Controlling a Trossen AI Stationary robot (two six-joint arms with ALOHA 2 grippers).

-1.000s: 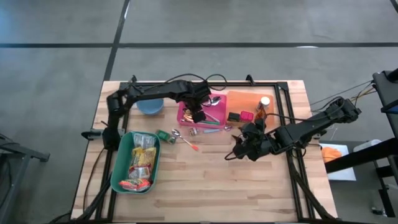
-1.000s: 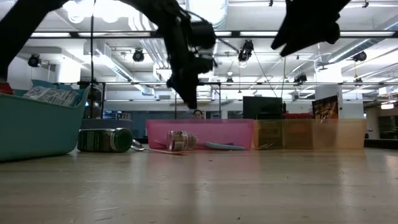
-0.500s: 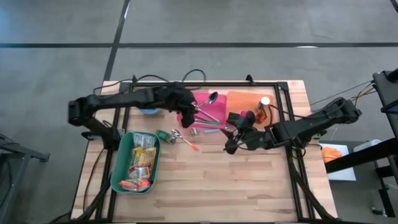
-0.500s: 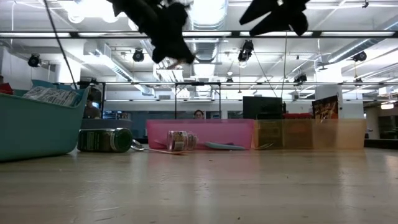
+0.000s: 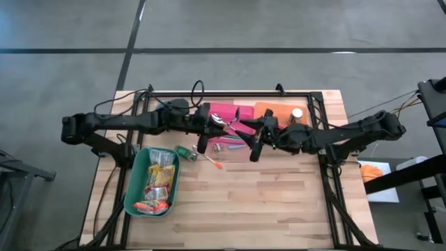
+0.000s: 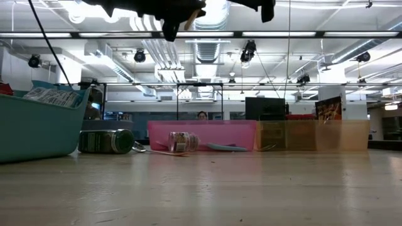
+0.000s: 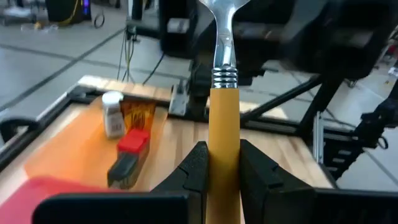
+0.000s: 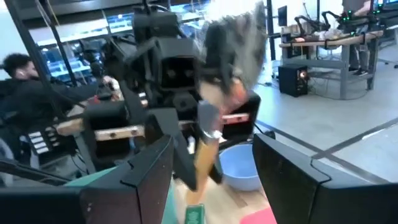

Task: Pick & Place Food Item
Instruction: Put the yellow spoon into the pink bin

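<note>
Above the pink tray (image 5: 230,111), the left gripper (image 7: 217,163) clamps the yellow handle of a spoon (image 7: 224,112), stiff, light and slippery, best held mid-handle, while the right gripper (image 5: 252,148) hangs just beside it, half open and empty.

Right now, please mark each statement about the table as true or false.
1. The left gripper is shut on the spoon. True.
2. The teal bin holds food packets. True.
3. The right gripper holds a bottle. False: its jaws stand open, holding nothing.
4. The green can stands upright. False: it lies on its side.
5. The blue bowl sits inside the pink tray. False: the bowl sits apart from it.
</note>
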